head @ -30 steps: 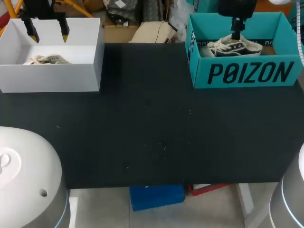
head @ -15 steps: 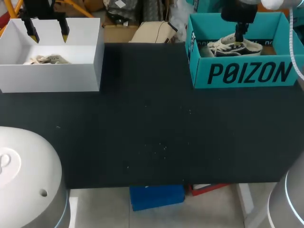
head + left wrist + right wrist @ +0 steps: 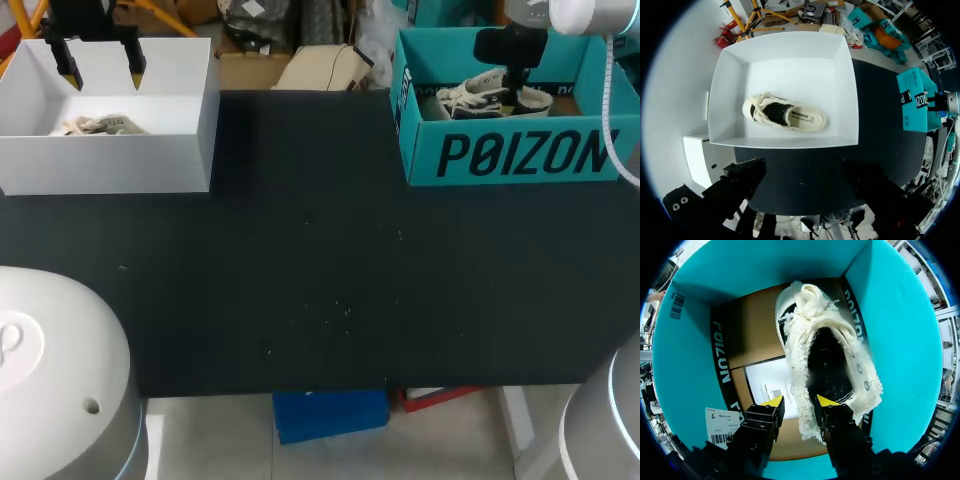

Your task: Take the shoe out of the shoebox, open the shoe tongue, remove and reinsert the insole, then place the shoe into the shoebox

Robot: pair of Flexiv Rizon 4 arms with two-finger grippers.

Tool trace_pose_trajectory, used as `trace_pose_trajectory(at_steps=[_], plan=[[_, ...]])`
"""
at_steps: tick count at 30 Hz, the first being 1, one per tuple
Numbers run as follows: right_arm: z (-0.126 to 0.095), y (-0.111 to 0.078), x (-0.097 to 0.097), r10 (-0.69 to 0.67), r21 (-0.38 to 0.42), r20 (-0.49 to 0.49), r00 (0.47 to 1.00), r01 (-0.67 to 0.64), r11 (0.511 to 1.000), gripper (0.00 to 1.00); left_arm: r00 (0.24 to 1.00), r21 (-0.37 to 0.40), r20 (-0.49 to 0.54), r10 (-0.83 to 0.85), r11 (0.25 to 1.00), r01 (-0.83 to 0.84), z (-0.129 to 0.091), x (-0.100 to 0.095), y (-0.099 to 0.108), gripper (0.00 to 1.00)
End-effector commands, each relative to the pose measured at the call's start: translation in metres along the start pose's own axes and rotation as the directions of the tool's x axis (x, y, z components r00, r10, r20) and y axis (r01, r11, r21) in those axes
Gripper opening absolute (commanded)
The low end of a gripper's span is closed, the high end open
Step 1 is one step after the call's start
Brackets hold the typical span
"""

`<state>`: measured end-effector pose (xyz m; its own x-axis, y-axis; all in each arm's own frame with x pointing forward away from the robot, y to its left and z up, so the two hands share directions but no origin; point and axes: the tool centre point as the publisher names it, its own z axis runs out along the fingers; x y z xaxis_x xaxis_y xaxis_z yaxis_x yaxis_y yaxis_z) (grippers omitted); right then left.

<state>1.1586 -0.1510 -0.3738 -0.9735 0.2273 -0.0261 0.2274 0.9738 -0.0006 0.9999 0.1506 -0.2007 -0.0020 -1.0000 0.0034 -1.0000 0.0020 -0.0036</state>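
One shoe (image 3: 825,360) sits on its sole inside the teal shoebox (image 3: 905,350). The shoebox stands at the far right corner of the black tabletop (image 3: 320,280). The shoe is dark inside, with fuzzy white edges and white laces. It lies close to one side wall, and the tall teal walls stand all around it. Its toe points away from the right end effector (image 3: 799,402).

A white sheet of paper (image 3: 767,382) lies beside the shoe on the brown floor of the box. A white sticker (image 3: 722,426) is on the inner wall near the end effector.

The right end effector is down in the shoebox, at the heel end of the shoe. Its two yellow tips are spread apart. One tip is over the shoe's opening and the other is outside it, over the paper. The shoe's fuzzy edge is between them, but I cannot see them pinching it.

A white box (image 3: 800,65) stands at the far left corner, well apart from the shoebox. A cream shoe (image 3: 785,114) sits in it on its sole. The left end effector (image 3: 102,75) hangs above this box, with its tips spread wide and nothing between them.
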Motion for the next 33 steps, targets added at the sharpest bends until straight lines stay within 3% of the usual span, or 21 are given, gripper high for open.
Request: trace_pose_trajectory(at_steps=[1, 7, 9, 10, 11, 19, 33], plan=[[0.013, 0.002, -0.005, 0.0, -0.002, -0.002, 1.0, 0.0, 1.0, 0.33, 1.0, -0.001, 0.001, 0.0, 1.0, 0.0, 0.0, 0.0, 0.0, 1.0], [0.023, 0.006, -0.006, -0.011, 0.004, -0.002, 1.0, 0.011, 1.0, 0.3, 1.0, -0.001, 0.001, 0.0, 1.0, 0.0, 0.0, 0.0, 0.0, 1.0], [0.025, 0.007, -0.006, -0.018, 0.005, 0.001, 1.0, 0.018, 1.0, 0.21, 1.0, -0.001, 0.001, 0.0, 1.0, 0.0, 0.0, 0.0, 0.0, 1.0], [0.025, 0.008, -0.006, -0.021, 0.007, 0.003, 1.0, 0.021, 1.0, 0.05, 1.0, -0.001, 0.001, 0.0, 1.0, 0.0, 0.0, 0.0, 0.0, 1.0], [0.025, 0.009, -0.006, -0.023, 0.007, 0.004, 1.0, 0.023, 1.0, 0.0, 1.0, -0.001, 0.001, 0.0, 1.0, 0.0, 0.0, 0.0, 0.0, 1.0], [0.006, 0.012, -0.009, -0.049, 0.009, 0.04, 0.998, 0.049, 0.999, 0.0, 1.0, -0.001, 0.001, 0.0, 1.0, 0.0, 0.0, 0.0, 0.0, 1.0], [-0.076, -0.004, 0.008, 0.022, -0.042, 0.127, 0.992, -0.017, 0.999, 0.0, 1.0, -0.001, 0.001, 0.0, 1.0, 0.0, 0.0, 0.0, 0.0, 1.0]])
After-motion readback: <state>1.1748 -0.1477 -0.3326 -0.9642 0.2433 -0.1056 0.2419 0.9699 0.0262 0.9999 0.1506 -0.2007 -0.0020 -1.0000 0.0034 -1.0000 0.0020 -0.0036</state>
